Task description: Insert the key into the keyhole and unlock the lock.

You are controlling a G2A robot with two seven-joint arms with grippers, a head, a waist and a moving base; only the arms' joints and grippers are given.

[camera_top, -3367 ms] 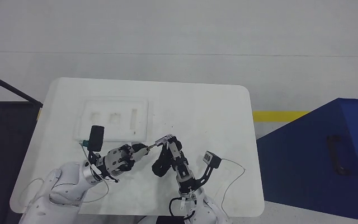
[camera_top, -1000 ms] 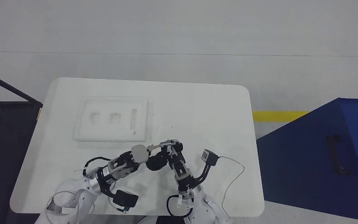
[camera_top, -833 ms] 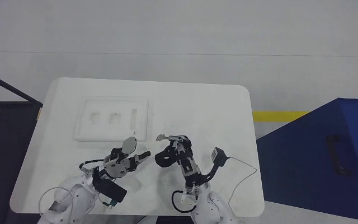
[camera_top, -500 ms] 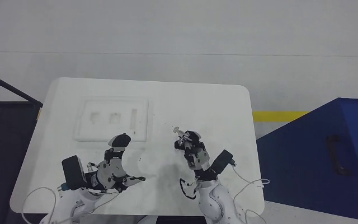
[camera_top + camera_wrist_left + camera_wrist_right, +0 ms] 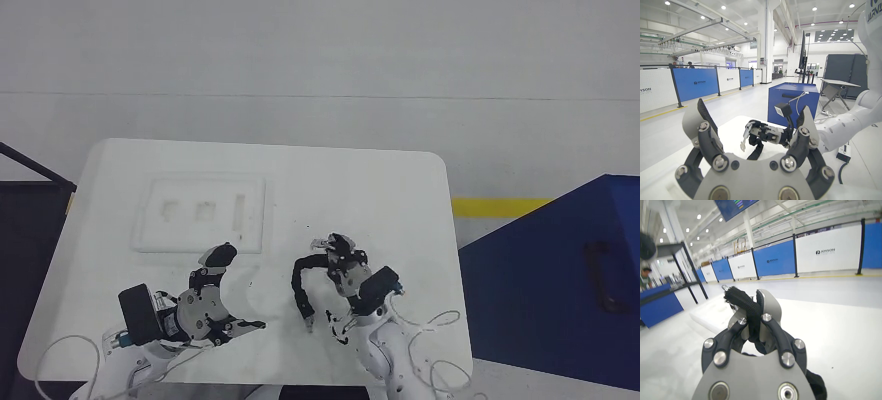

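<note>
My right gripper (image 5: 335, 248) is shut on a black cable lock (image 5: 300, 285) above the table's middle front. The lock's cable loops from the gripper toward the front edge. In the left wrist view, a small silver key (image 5: 742, 145) dangles from the lock's head (image 5: 753, 130), held by the right gripper (image 5: 761, 130). I cannot tell whether another key sits in the keyhole. The right wrist view has the black cable (image 5: 745, 306) between the fingers and a silver ring (image 5: 725, 287) at the tips. My left gripper (image 5: 238, 288) stands open and empty to the left, apart from the lock.
A white foam tray (image 5: 200, 212) with shallow recesses lies at the back left of the white table (image 5: 400, 190). A blue cabinet (image 5: 560, 280) stands off the table's right side. Cables trail from the right arm near the front edge.
The left gripper, at the lock one second ago, has let go and drawn back left, open. The right gripper kept the lock, and the cable has since swung out into a loop.
</note>
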